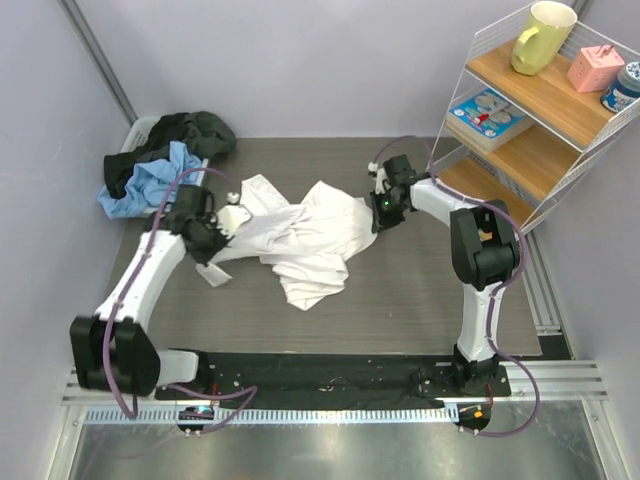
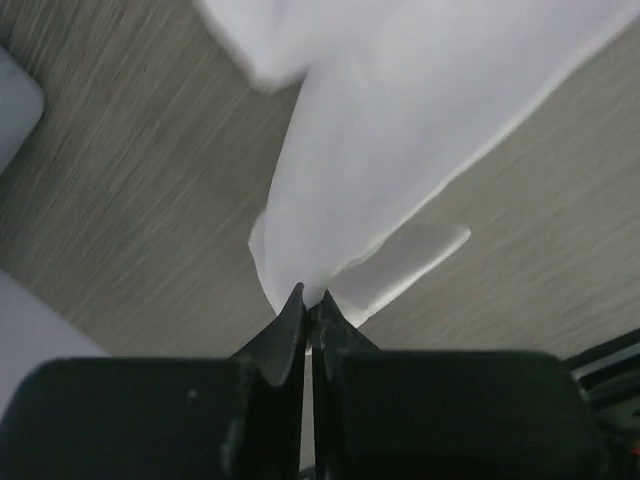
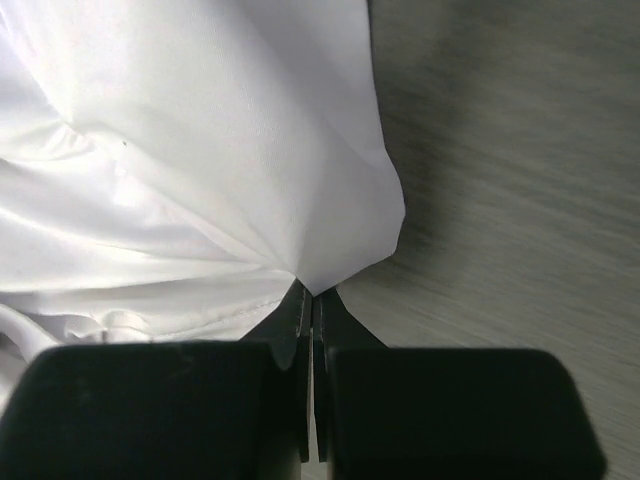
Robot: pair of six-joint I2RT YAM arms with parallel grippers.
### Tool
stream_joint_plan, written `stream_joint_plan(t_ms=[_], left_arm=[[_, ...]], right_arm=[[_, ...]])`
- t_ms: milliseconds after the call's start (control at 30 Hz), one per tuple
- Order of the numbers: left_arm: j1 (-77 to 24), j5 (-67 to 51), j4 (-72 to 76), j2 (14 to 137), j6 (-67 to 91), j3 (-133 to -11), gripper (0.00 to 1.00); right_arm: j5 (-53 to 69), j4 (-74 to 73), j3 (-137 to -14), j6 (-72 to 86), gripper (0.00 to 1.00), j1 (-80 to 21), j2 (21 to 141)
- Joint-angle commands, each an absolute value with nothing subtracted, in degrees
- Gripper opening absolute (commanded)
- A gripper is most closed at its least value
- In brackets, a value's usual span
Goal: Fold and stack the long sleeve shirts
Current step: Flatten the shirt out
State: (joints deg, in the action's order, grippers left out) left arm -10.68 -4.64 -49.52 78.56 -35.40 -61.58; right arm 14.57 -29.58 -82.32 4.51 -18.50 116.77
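1. The white long sleeve shirt (image 1: 310, 240) lies crumpled on the table (image 1: 420, 290), its folds and sleeves bunched together.
2. The left gripper (image 2: 308, 300) is at the shirt's left edge. Its fingers are pressed together on a corner of the white cloth.
3. The right gripper (image 3: 312, 295) is at the shirt's right edge. Its jaws are closed tight, pinching a peak of the fabric.
4. Behind the shirt and to its left stands a pale bin (image 1: 140, 128). It holds a dark garment (image 1: 195, 132) and a light blue garment (image 1: 150, 188). The blue one spills over the rim at the bin's front left.
5. Behind the shirt and to its right stands a wire rack (image 1: 545, 100) with wooden shelves.
6. The rack's top shelf carries a yellow mug (image 1: 542, 36), a pink box (image 1: 595, 68) and a blue-and-white jar (image 1: 625, 88).
7. The shelf below holds a flat blue packet (image 1: 488, 115).
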Motion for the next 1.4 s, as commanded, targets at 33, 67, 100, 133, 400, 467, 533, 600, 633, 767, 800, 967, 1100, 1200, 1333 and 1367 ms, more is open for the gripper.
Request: stream_joint_plan(t_ms=[33, 67, 100, 133, 400, 467, 533, 600, 633, 767, 800, 967, 1100, 1200, 1333, 1367], left_arm=[[-1.1, -7.2, -69.2, 65.4, -56.9, -53.8, 0.00], [-1.0, -4.5, -70.3, 62.8, -59.7, -51.9, 0.00], [-0.9, -2.7, -70.9, 61.7, -62.9, -47.2, 0.00], [-0.7, -1.1, -70.5, 60.7, -64.3, -45.2, 0.00], [-0.7, -5.3, -69.7, 66.7, -64.8, -48.4, 0.30], [-0.9, -9.8, -71.3, 68.6, -63.5, -55.3, 0.48], [-2.1, -17.5, -71.5, 71.7, -60.3, -61.8, 0.70], [-7.3, -20.9, -68.4, 73.7, -56.1, -64.4, 0.77], [-9.5, -21.3, -67.0, 75.4, -52.7, -65.5, 0.80], [-20.6, -21.2, -53.7, 78.7, -44.8, -63.5, 0.85], [-24.1, -21.4, -52.0, 79.6, -43.6, -63.2, 0.86], [-31.8, -17.3, -46.9, 85.7, -39.9, -59.6, 0.95], [-31.5, -10.6, -45.0, 81.8, -42.6, -50.5, 0.96], [-26.3, -8.3, -47.2, 75.5, -46.7, -46.2, 0.97], [-14.7, -10.8, -55.3, 70.2, -51.7, -43.9, 0.98], [-12.5, -11.2, -56.8, 69.6, -53.3, -43.9, 0.98]], right_arm=[[7.4, -37.1, -94.5, -5.2, 0.01, -12.7, 116.1], [7.3, -37.7, -96.0, -5.8, 0.01, -12.8, 116.6], [7.5, -38.6, -97.4, -6.1, 0.01, -12.9, 117.3], [7.6, -39.1, -100.6, -6.5, 0.01, -13.4, 118.7], [7.5, -49.9, -114.0, -10.0, 0.36, -15.4, 122.3], [6.8, -50.4, -111.5, -11.0, 0.61, -15.4, 119.5], [5.9, -50.7, -108.0, -10.8, 0.69, -15.4, 117.6], [6.5, -51.3, -105.4, -9.8, 0.70, -15.3, 114.9], [7.3, -51.5, -102.7, -9.4, 0.70, -15.1, 113.7], [14.4, -50.5, -94.8, -7.8, 0.70, -15.4, 109.4], [14.6, -50.5, -93.7, -7.5, 0.70, -15.6, 108.6], [14.7, -50.2, -86.9, -8.8, 0.67, -15.5, 105.8], [13.5, -51.0, -83.1, -13.7, 0.68, -15.5, 100.8], [18.3, -50.8, -79.0, -19.8, 0.72, -15.4, 94.2], [21.4, -43.9, -69.6, -22.8, 0.85, -20.0, 83.7], [21.2, -39.6, -67.7, -23.7, 0.86, -23.8, 80.3]])
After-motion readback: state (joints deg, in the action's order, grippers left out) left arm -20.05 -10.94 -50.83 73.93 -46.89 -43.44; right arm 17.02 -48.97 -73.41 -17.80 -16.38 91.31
